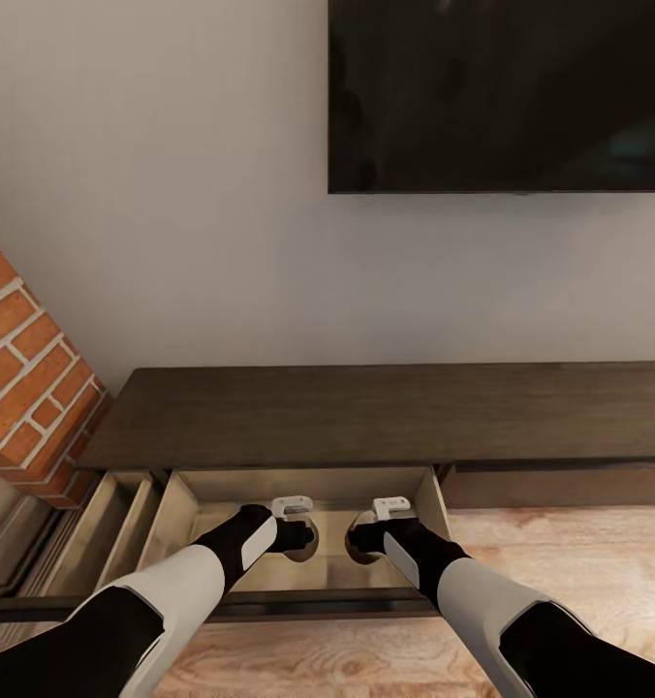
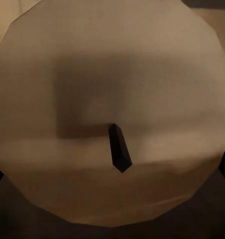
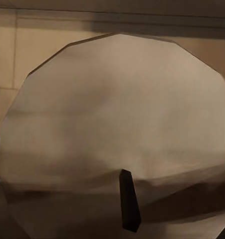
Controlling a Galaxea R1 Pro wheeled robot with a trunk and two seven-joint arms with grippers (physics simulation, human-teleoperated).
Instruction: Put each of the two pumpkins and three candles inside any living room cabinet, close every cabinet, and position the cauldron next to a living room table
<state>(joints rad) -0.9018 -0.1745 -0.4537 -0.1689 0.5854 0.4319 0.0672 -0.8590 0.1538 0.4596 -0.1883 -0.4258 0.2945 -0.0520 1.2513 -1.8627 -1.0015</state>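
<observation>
I am reaching both arms down into the open, beige-lined drawer [image 1: 203, 504] of the long dark-brown wooden cabinet [image 1: 386, 412] under the black wall screen [image 1: 502, 92]; my left gripper [image 1: 303, 538] and right gripper [image 1: 358, 538] are sitting close together inside it. A cream-beige candle top with dark wick [image 2: 119, 148] is facing my left wrist; another cream candle [image 3: 122, 144] is facing my right. I cannot tell whether either gripper is clenched or released; red brick column [image 1: 27, 378] standing far left.

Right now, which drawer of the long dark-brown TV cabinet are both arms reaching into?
The wide open drawer with beige insides, directly below the cabinet top. The narrower open drawer beside the brick column holds no arm; the section under the television is shut.
</observation>
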